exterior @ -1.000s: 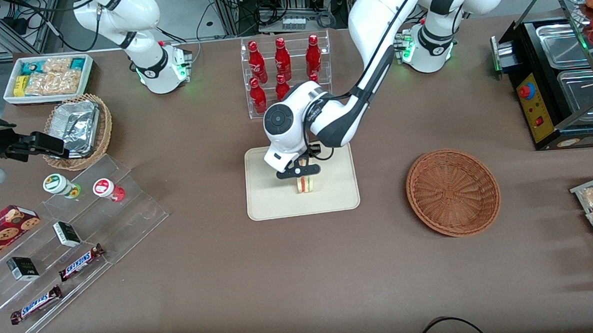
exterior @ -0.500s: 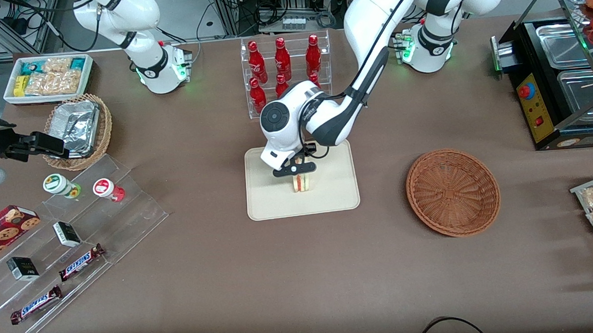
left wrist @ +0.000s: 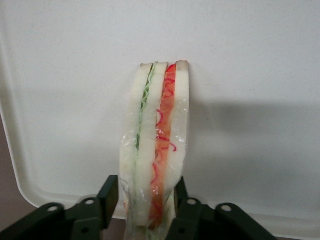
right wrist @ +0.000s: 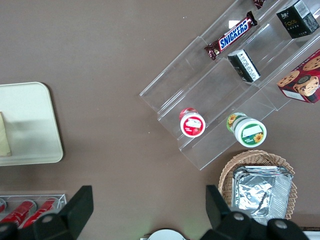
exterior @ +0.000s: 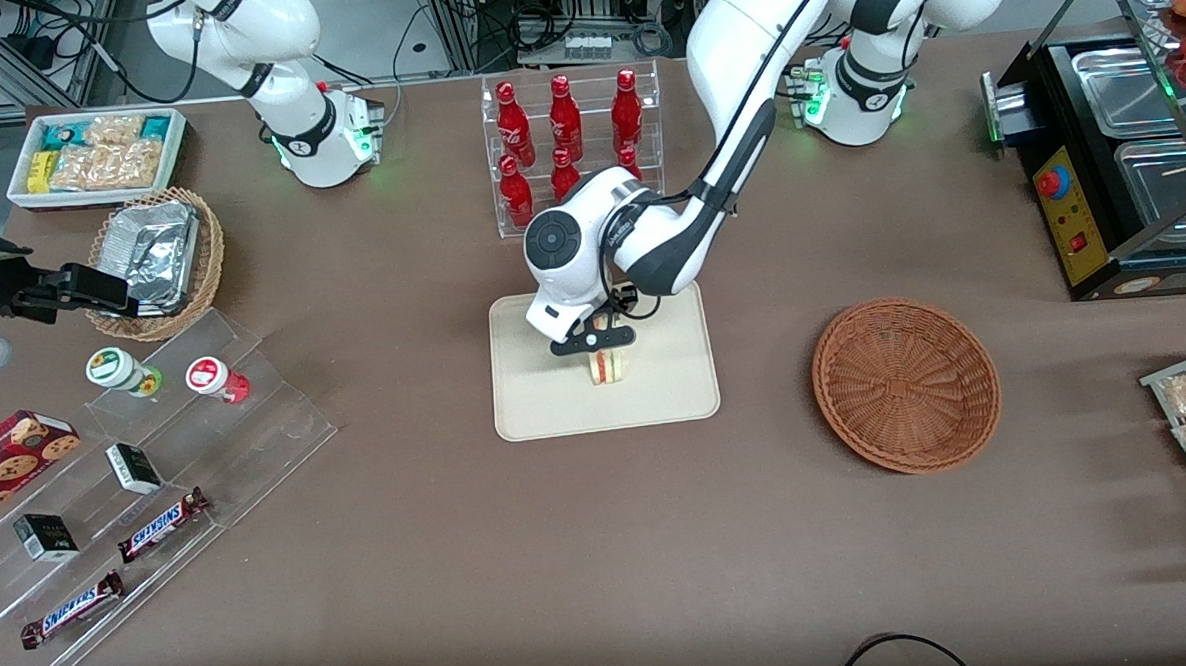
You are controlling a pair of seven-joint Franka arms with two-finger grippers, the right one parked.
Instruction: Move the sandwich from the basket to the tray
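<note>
The sandwich (exterior: 611, 367) (left wrist: 157, 130) stands on its edge on the cream tray (exterior: 541, 400) (left wrist: 70, 75), its red and green filling stripes facing up. My left gripper (exterior: 597, 340) (left wrist: 145, 200) hangs just over the tray, shut on the sandwich, with one black finger on each bread face. The reddish-brown basket (exterior: 906, 384) sits on the table toward the working arm's end, with nothing in it. The right wrist view shows a corner of the tray (right wrist: 30, 125) and a sliver of the sandwich (right wrist: 4, 135).
A clear rack of red bottles (exterior: 569, 134) stands close to the tray, farther from the front camera. Toward the parked arm's end are acrylic steps with snacks (exterior: 149, 472) and a tan basket with a foil container (exterior: 154, 257). A black food warmer (exterior: 1116, 160) stands at the working arm's end.
The gripper and the sandwich shifted a little toward the parked arm's end, then came back; they stay low over the tray with the grip unchanged.
</note>
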